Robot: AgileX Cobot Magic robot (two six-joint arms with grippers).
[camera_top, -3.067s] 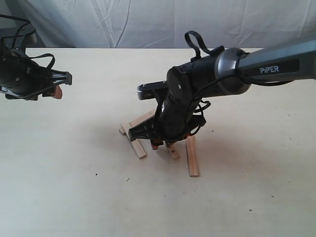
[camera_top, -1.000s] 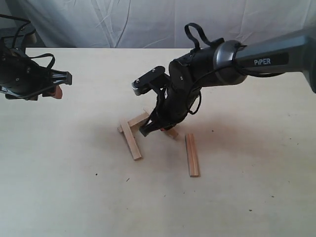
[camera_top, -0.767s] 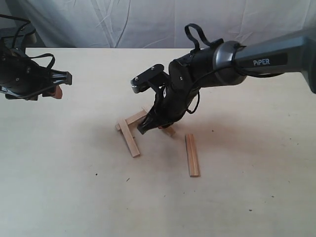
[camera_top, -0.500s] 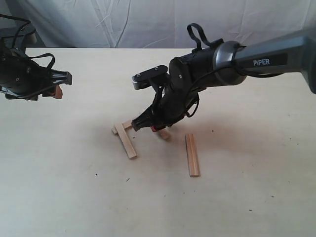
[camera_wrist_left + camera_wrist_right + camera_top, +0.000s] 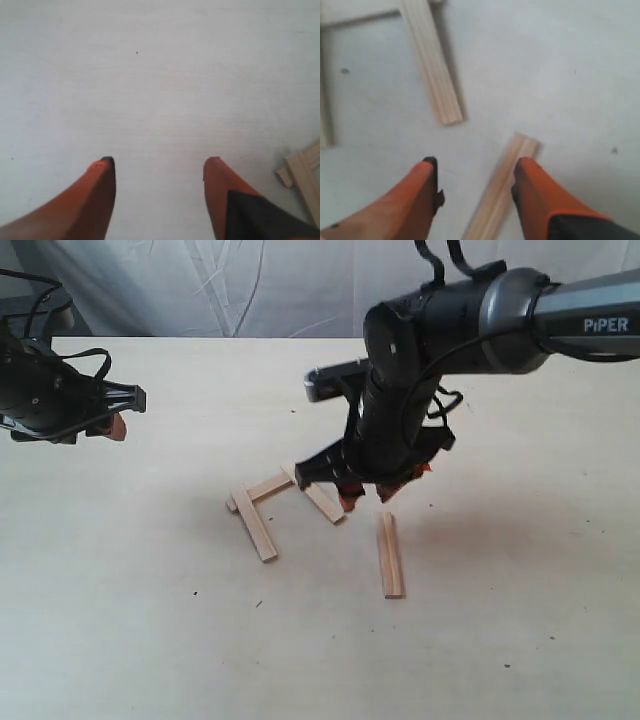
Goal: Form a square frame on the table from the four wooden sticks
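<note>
Sticks on table: three joined in an open-sided outline, one loose

Exterior view. Table (image 5: 120, 620), pale cream, with white cloth (image 5: 300, 280) behind it. Left stick (image 5: 254, 524) and rear stick (image 5: 265, 488) overlap at one corner. Inner stick (image 5: 322, 502) runs from the rear stick's other end towards the camera. Fourth stick (image 5: 390, 555) lies flat and apart from these three, so the square frame is unclosed. Right gripper (image 5: 368, 495) hangs above the table between the inner stick's near end and the fourth stick's far end, jaws parted, empty. Left gripper (image 5: 125, 412) is well apart at the left edge, clear of all sticks.

Left wrist view. Left gripper (image 5: 160, 161), orange fingers (image 5: 97, 200) spread wide over bare table (image 5: 150, 75), nothing between them. Corner of left stick (image 5: 305, 182) and rear stick (image 5: 314, 152) shows at the frame edge.

Right wrist view. Right gripper (image 5: 476, 162), jaws wide, holding nothing. Fourth stick (image 5: 502, 190) lies on the table between the fingers, close beside one. Inner stick (image 5: 432, 65) lies beyond the fingertips, meeting the rear stick (image 5: 355, 12).
</note>
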